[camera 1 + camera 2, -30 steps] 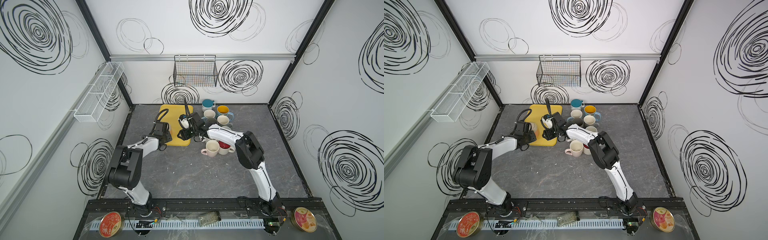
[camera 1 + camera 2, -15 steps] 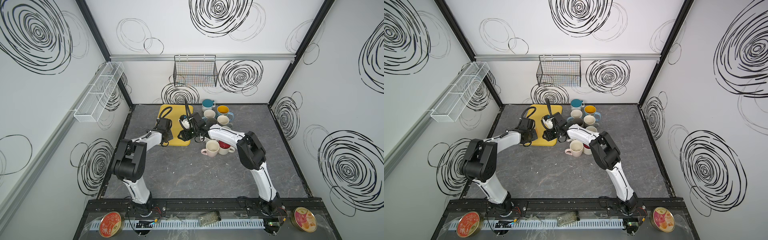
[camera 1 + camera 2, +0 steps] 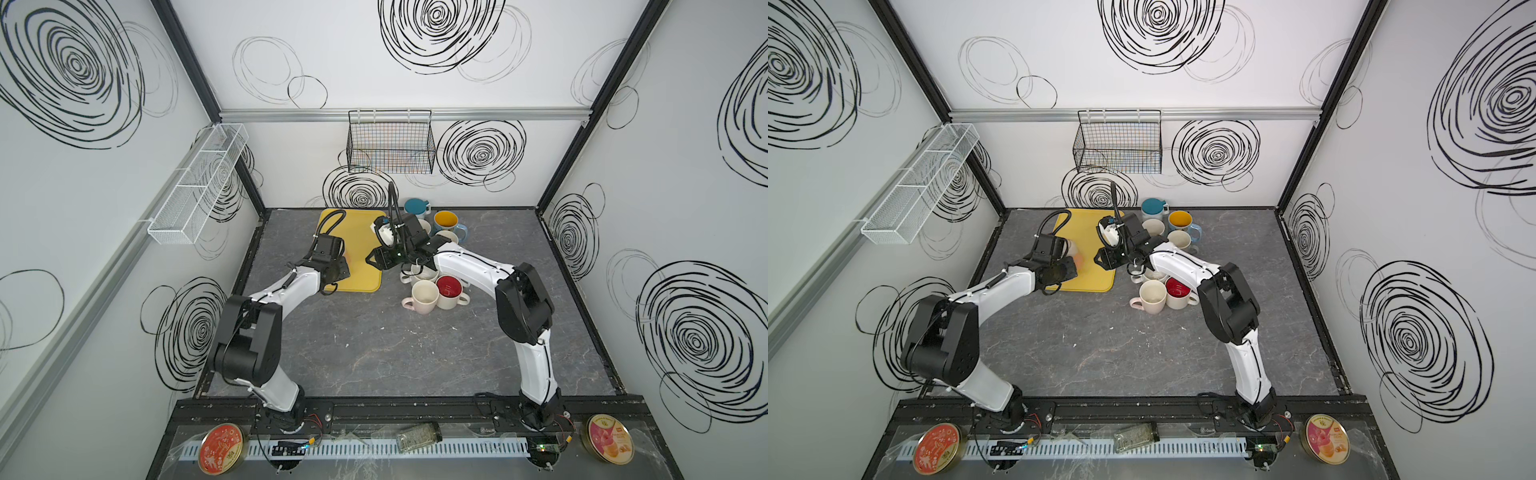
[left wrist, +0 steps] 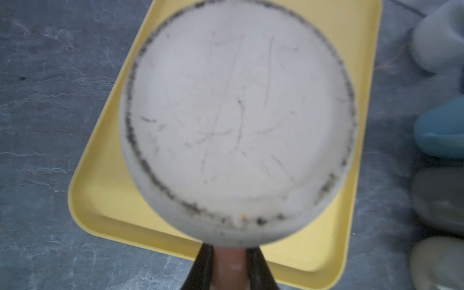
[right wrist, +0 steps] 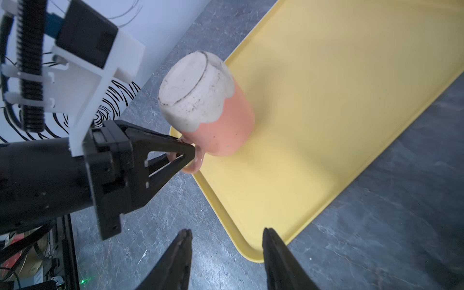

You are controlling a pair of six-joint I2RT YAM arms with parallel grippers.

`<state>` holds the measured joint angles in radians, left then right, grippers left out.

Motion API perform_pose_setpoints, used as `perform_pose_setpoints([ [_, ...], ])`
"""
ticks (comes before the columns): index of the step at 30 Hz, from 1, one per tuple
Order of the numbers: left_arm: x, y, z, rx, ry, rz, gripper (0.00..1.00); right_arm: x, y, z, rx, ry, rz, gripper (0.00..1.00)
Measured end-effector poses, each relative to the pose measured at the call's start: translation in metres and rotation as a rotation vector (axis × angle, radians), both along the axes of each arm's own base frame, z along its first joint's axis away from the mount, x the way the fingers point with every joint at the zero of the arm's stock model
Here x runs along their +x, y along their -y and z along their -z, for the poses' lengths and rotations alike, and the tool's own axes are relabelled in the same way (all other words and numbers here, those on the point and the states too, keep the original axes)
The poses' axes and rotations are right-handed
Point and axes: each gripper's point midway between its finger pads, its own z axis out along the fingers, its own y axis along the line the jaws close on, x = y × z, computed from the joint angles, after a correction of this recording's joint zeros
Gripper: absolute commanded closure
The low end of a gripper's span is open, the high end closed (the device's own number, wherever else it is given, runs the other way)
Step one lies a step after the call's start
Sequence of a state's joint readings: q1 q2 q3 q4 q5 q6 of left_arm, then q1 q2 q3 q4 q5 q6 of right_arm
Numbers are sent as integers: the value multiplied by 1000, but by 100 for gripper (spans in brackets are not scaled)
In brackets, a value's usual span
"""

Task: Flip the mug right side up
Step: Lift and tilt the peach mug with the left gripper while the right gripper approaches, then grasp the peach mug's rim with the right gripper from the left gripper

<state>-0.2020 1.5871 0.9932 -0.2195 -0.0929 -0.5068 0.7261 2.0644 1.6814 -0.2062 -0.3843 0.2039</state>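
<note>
Left tool (image 5: 188,155) now clenched on the handle (image 5: 194,164) of the pink mug (image 5: 213,108)
Within the last second its jaws closed from partly apart onto the handle. The mug is held base-up and slightly tilted just above the yellow tray (image 5: 339,113), near a corner. With the grip made, flipping looks next. Right tool (image 5: 226,232) hangs parted and empty above the desk (image 5: 389,226).

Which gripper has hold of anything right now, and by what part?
The left gripper is shut on the handle of the pink mug, whose base faces up. The right gripper is open and empty.
</note>
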Motion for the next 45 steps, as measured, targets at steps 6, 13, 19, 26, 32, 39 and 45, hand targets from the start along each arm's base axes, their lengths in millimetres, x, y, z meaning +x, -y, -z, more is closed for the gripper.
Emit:
perform_pose_setpoints([
  [6,-2,11,-39,-100,151,30,100,-4,3,-25,60,33,31,52],
  [13,-16,15,-63,-193,252,49,100,-7,14,-45,86,87,85,52],
  [19,-25,7,-90,-314,386,39,100,-10,20,-94,173,180,100,53],
  [26,-32,-3,-134,-487,590,36,100,-28,8,-131,322,192,12,53],
  [32,-35,-1,-170,-648,724,76,100,-47,-2,-136,423,104,-71,49],
  [39,-46,14,-219,-831,859,184,100,-63,-13,-162,574,27,-163,46],
  [45,-54,21,-236,-965,918,235,100,-66,-28,-161,656,-76,-233,47],
])
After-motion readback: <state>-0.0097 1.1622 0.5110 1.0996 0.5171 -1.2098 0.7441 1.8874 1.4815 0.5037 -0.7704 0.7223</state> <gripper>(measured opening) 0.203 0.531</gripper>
